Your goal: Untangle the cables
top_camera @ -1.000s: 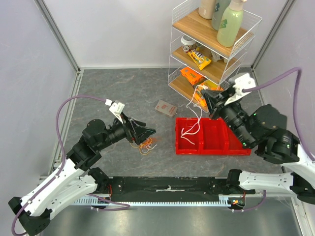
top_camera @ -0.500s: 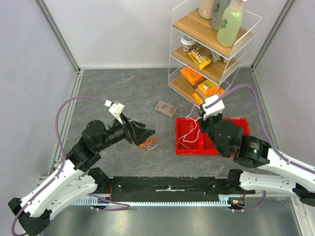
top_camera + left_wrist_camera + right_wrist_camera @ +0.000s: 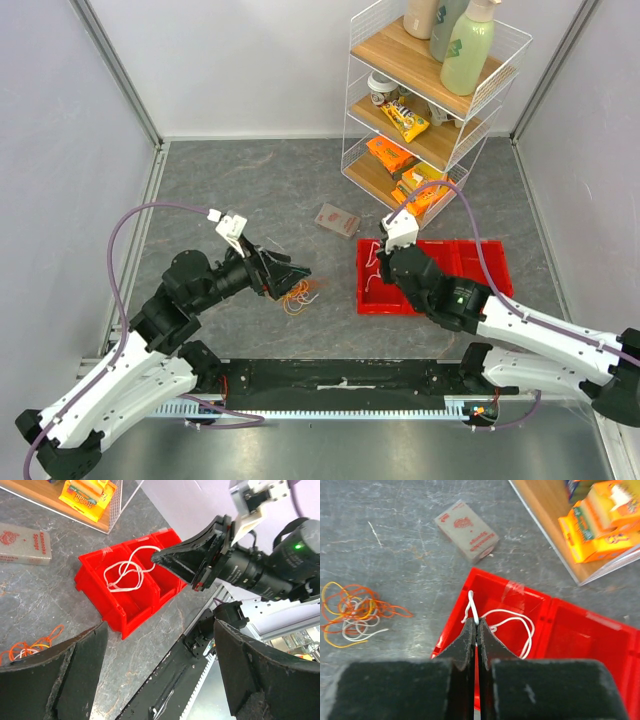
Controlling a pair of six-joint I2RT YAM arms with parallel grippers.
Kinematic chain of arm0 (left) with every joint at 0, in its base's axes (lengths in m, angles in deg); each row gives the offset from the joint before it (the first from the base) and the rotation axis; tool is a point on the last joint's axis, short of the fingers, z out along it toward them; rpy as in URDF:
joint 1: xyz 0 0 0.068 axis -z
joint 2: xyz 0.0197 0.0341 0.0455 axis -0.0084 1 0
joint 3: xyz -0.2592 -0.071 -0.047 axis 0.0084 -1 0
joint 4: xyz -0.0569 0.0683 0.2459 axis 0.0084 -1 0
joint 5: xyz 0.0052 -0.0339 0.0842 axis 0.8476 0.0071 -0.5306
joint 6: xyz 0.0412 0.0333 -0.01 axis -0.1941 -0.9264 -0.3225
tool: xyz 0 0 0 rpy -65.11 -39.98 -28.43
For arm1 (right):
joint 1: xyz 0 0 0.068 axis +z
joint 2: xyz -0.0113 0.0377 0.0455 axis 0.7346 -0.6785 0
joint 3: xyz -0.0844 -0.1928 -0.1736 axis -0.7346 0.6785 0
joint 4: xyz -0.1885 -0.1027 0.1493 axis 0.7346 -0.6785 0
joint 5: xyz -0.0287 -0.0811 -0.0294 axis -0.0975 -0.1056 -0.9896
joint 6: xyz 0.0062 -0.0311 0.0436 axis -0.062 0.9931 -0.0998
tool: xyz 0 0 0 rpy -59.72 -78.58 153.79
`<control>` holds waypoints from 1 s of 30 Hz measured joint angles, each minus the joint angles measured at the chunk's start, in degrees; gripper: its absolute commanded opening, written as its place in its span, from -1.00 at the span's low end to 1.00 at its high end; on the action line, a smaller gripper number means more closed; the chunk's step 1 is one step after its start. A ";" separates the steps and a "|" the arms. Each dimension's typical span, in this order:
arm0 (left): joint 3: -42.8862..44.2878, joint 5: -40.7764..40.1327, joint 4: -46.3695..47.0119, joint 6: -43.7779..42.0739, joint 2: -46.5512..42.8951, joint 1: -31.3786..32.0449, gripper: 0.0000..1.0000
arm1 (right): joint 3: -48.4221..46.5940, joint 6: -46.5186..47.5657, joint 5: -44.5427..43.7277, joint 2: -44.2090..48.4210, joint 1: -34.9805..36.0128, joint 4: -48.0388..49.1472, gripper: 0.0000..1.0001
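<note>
- Cable tangle (image 3: 296, 291): thin floppy loops, mostly orange w/ yellow & white strands. Lies flat on the table (image 3: 250, 180), just beside the L gripper's tips.
- White cable (image 3: 512, 621): 1 thin strand in loose curls, lying in the red bin (image 3: 506, 583), in the end compartment nearest the tangle. 1 part rises to the R gripper.
- R gripper (image 3: 476, 625): fingers pressed together w/ no gap, pinching the white cable at the tips, over the bin's corner.
- L gripper (image 3: 160, 627): jaws spread wide, nothing between them. Black fingers w/ rough, gritty pads (image 3: 60, 680).
- Bin: glossy red plastic, rectangular, w/ divider walls. Sits apart from the tangle.
- Sponge box (image 3: 337, 219): flat grey-brown carton w/ red print, lying on the table just behind the bin.
- Surface: dark grey, mottled, stone-look, scuffed. Walls are plain pale panels w/ aluminium posts at the corners.
- Wire rack (image 3: 395, 48): white wire w/ 3 wooden shelves, far R corner. Bottles (image 3: 465, 45) up top, orange snack packs (image 3: 405, 118) lower down.
- Views: top cam shows both arms at once. Only the R wrist cam shows the pinch close up. L wrist cam shows the R gripper side-on as a tapered black wedge, plus a green light (image 3: 299, 545) on that arm.
</note>
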 measured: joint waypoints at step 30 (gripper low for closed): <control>-4.74 -18.82 -16.74 16.26 10.56 -0.11 0.51 | -3.50 -16.57 8.66 -10.75 -7.98 -13.90 0.49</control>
